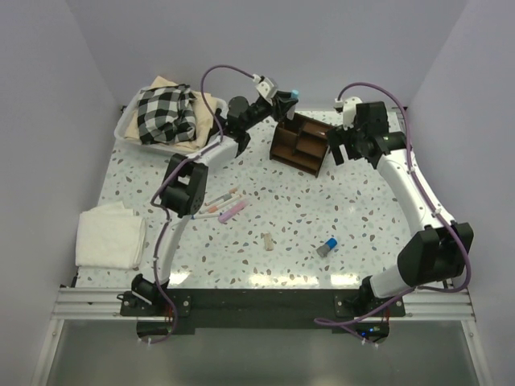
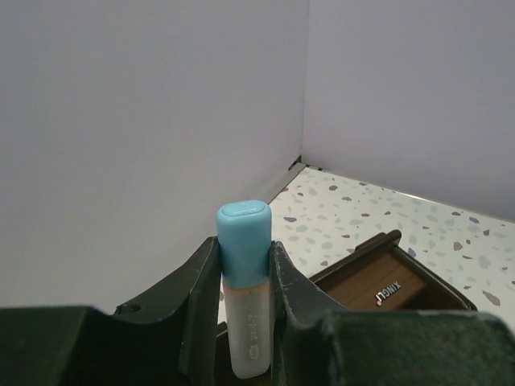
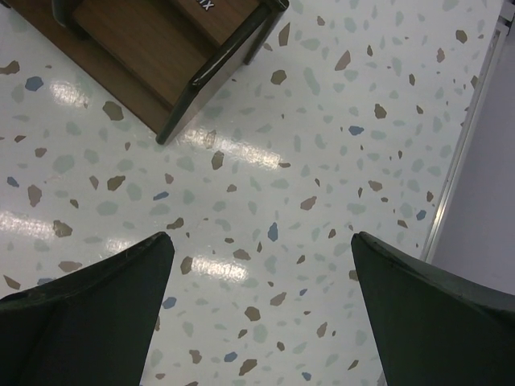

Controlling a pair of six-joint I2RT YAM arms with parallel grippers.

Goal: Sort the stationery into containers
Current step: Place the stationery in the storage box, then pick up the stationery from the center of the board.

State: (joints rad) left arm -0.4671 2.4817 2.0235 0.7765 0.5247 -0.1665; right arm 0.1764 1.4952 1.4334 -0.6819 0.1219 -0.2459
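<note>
The dark brown wooden organizer (image 1: 299, 143) sits near the table's (image 1: 362, 209) far edge, its stepped compartments showing bare wood. Over its far-left corner the left gripper (image 2: 244, 261) clamps an upright blue-capped marker (image 2: 244, 310). The right gripper (image 3: 261, 241), its 2 jaws wide, hovers beside it. Slim pens (image 1: 225, 205), a beige stub (image 1: 267, 240) and a blue-grey cylinder (image 1: 327, 246) lie mid-table.

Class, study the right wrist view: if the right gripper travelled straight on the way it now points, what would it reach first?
Most likely the bare speckled table, just beside a corner of the wooden organizer. The open right gripper frames nothing else, though depth is hard to judge.
</note>
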